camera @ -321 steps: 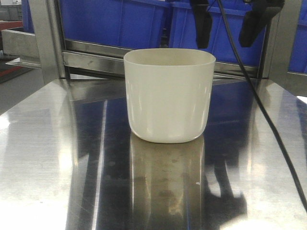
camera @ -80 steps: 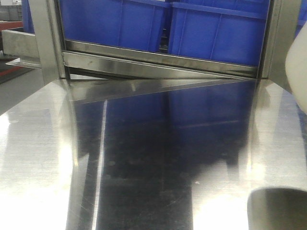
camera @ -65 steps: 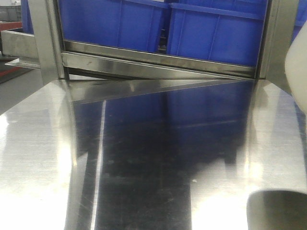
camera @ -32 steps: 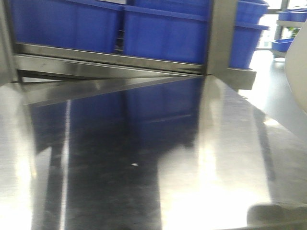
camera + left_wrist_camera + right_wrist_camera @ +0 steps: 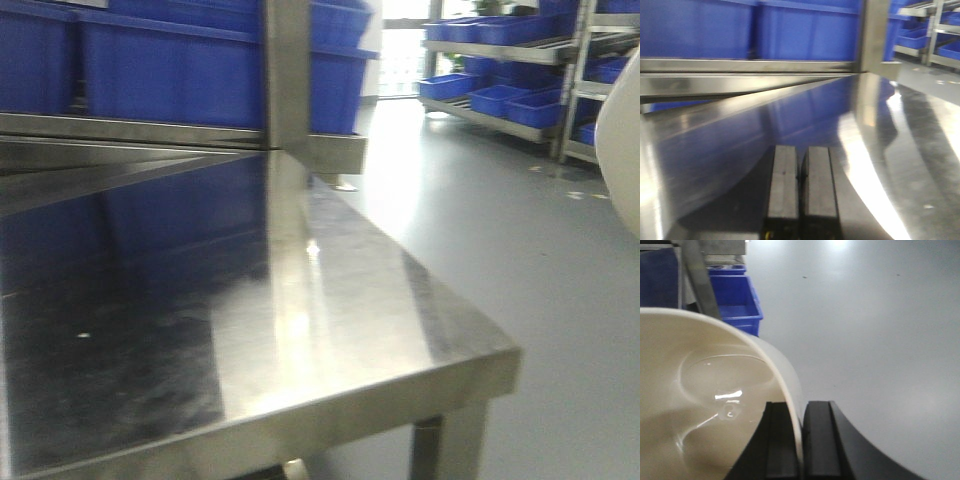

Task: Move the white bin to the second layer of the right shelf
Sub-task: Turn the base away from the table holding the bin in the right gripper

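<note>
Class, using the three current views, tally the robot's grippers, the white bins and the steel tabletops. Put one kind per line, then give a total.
Grippers: 2 (left gripper, empty; right gripper, pinching the bin wall)
White bins: 1 (white bin)
Steel tabletops: 1 (steel tabletop)
Total: 4

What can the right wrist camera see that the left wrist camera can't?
Only the right wrist view shows the cream-white plastic bin, its wall pinched by the right gripper, over grey floor. Only the left wrist view shows the shiny steel tabletop and the left gripper, jaws shut on nothing. Both show blue plastic crates.
</note>
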